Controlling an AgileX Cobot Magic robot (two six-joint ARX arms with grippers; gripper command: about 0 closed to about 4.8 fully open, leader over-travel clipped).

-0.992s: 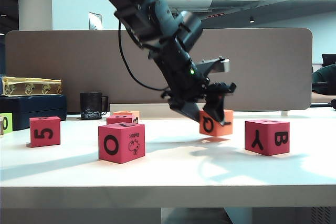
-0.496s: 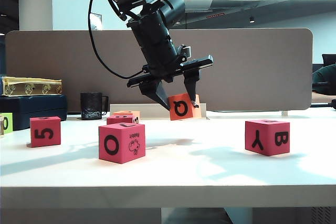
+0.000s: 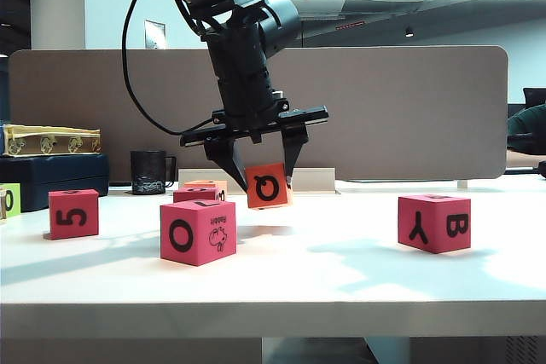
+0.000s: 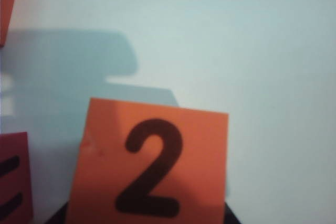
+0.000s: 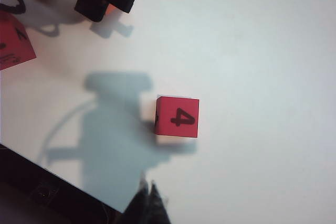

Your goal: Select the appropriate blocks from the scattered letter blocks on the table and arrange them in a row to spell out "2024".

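The left gripper hangs from its arm, pointing down at a slant, left of centre — fingers clamped on an orange block, held off the table. The right gripper shows fingertips pressed together — nothing between them.

White bench, smooth top, thick front edge. Landmark is the pink O block, sitting nearest the front edge, a small drawing on its side face. Well off to its left sits the pink 5 block. Just behind it, two more blocks, one pink, one orange, their faces too small to read. Far to its right rests the pink Y and B block. Back left of it, a dark mug and a dark box. The right wrist view catches a red 4 block lying alone on the white top.
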